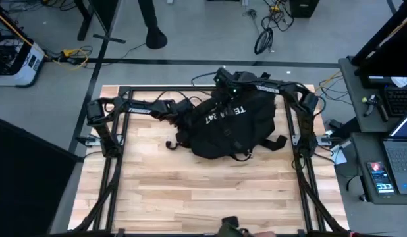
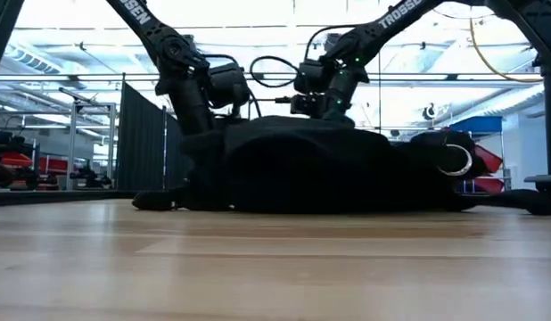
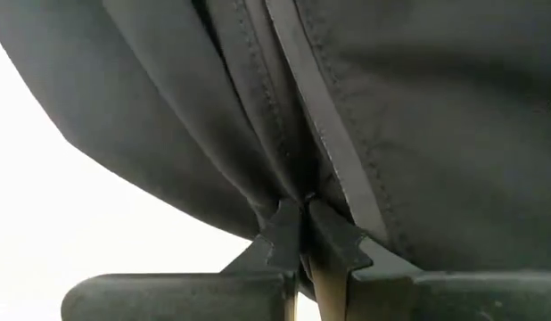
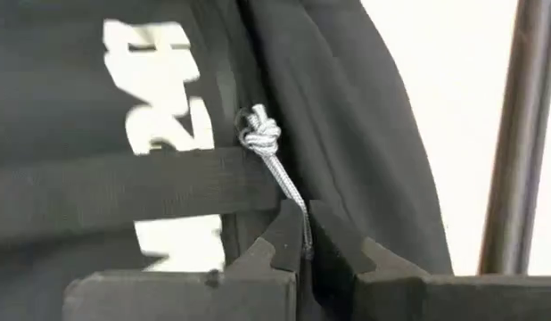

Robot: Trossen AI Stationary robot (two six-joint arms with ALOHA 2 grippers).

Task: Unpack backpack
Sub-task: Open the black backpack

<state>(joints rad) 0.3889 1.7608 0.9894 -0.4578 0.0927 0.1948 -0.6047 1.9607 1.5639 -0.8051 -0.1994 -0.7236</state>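
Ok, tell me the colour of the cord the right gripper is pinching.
Pale grey-white, knotted at the backpack; the cord shows best in the right wrist view.

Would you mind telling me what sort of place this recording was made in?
Probably a robotics lab or workshop: the wooden table sits in a black frame on a concrete floor, loose cables trail across it, and a desk with a laptop stands alongside.

the black backpack (image 2: 329, 169) lies flat and wide on the wooden table (image 2: 275, 267), a dark low mound against the bright room behind. two dark arms come down onto its top: the left gripper (image 2: 197, 125) at its left end, the right gripper (image 2: 333, 111) near the middle. a white ring (image 2: 455, 160) shows at its right end.
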